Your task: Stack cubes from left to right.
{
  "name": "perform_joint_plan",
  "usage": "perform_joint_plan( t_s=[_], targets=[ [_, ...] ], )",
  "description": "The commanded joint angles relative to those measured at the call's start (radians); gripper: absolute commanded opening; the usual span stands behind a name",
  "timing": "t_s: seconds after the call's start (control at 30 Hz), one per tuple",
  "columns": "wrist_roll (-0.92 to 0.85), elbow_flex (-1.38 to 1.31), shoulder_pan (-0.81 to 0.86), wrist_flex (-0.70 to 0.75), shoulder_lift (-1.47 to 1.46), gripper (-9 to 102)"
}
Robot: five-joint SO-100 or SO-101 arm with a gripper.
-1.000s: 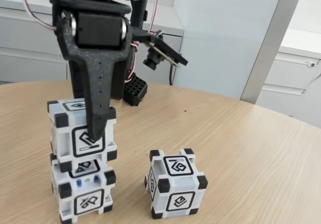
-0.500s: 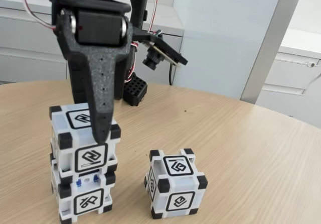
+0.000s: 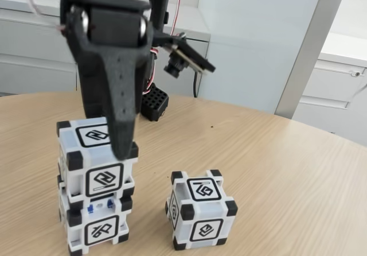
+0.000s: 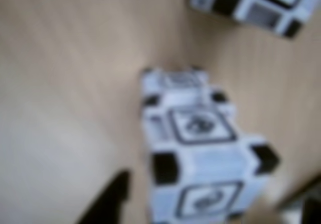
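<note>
Two white cubes with black corners stand stacked at the left of the fixed view: the upper cube sits squarely on the lower cube, which shows small blue parts. A third cube rests alone on the table to their right. My black gripper hangs over the stack, its front finger crossing the upper cube's top edge. In the blurred wrist view the stack lies between my spread fingers, with a gap on each side, so the gripper is open. The third cube shows at the top right.
The round wooden table stretches free to the right and behind the cubes. A black perforated block sits by the arm's base at the back. White cabinets and a grey pillar stand beyond the table edge.
The upper cube, tilted in my grip a second ago, has settled level on the lower cube. My gripper has let go and risen slightly.
</note>
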Motion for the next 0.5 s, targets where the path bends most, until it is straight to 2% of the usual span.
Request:
perform_joint_plan(
  t_s=[0.0,0.27,0.47],
  targets=[
    [-0.009,-0.023,-0.014,0.003,0.112,37],
    [0.023,-0.009,-0.206,0.003,0.293,36],
    [0.216,-0.006,-0.39,-0.011,0.275,36]
  ],
)
